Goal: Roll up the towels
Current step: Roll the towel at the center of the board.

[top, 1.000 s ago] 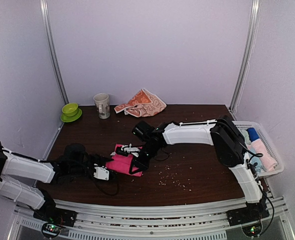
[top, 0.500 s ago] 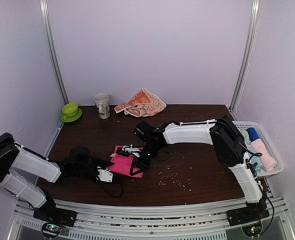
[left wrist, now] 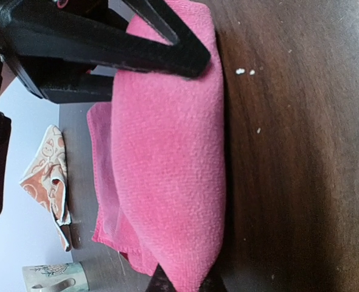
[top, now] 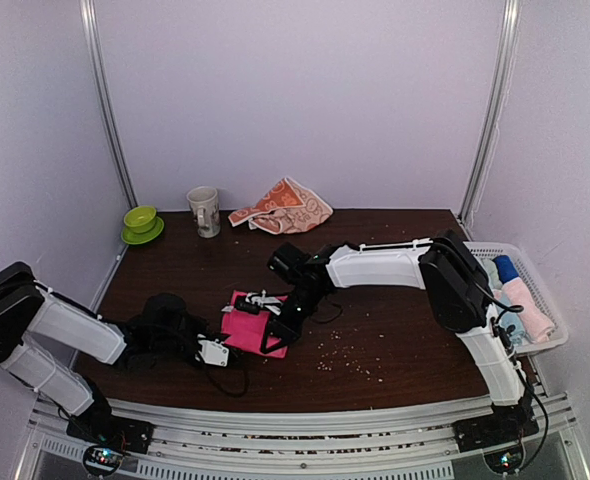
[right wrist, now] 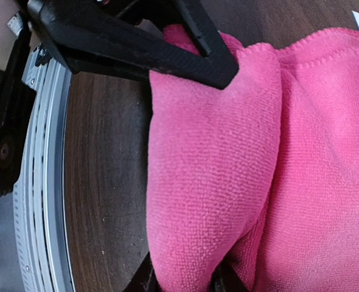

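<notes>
The hot pink towel (top: 251, 333) lies partly rolled on the dark table, its thick fold running between both grippers. At the fold's left end my left gripper (top: 218, 350) is shut on the pink towel (left wrist: 167, 152), pinching its tip at the bottom of the left wrist view (left wrist: 182, 283). My right gripper (top: 265, 322) is opening at the opposite end; in the right wrist view the pink towel (right wrist: 216, 170) sits between its fingers (right wrist: 182, 281). The orange bunny-print towel (top: 283, 208) lies crumpled against the back wall, untouched.
A mug (top: 204, 210) and a green cup on a saucer (top: 141, 224) stand at the back left. A white basket (top: 547, 318) with rolled cloths sits at the right edge. Crumbs (top: 350, 362) dot the table right of the pink towel.
My left gripper has lowered onto the pink towel's left end and shut on it. The right gripper has stayed on the other end.
</notes>
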